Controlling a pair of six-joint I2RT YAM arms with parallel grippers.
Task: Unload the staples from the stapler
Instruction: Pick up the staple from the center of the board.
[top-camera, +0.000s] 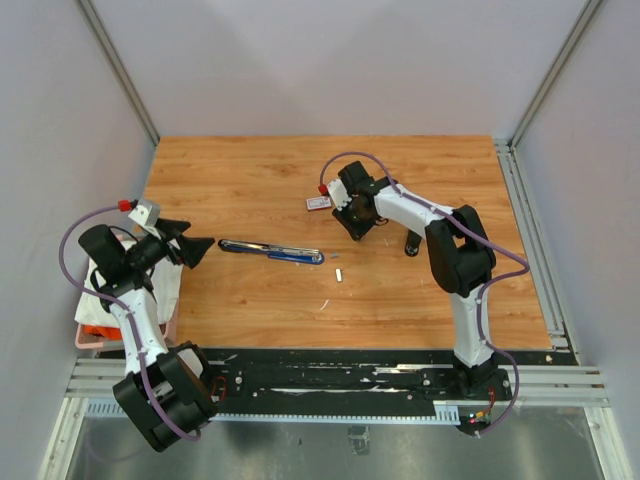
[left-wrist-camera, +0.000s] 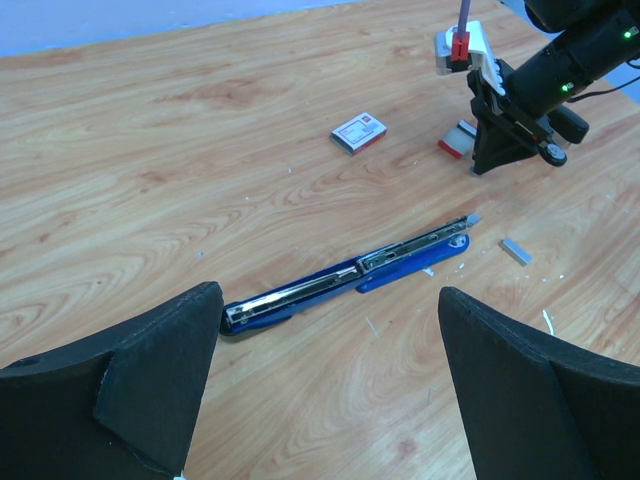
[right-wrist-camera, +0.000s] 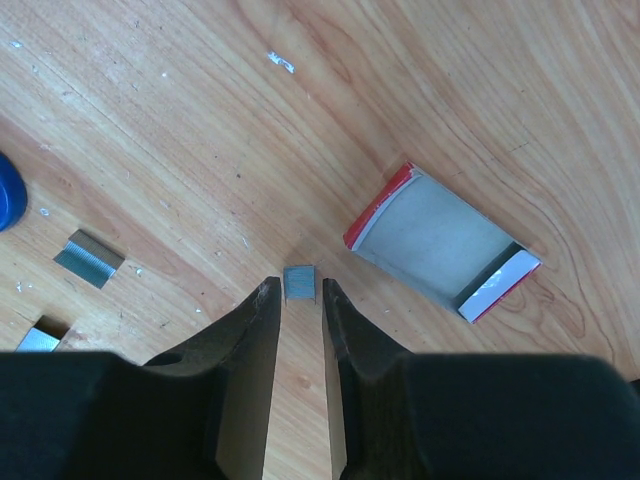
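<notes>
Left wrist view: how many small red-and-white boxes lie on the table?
2. The first box lies alone beyond the stapler; the second box lies beside the right gripper, partly hidden by it.

Red-and-white box (left-wrist-camera: 359, 132) on wooden table (top-camera: 240, 180), open sleeve (right-wrist-camera: 440, 244)

Table beyond the opened stapler (top-camera: 270, 250), with two small boxes on it.
</notes>
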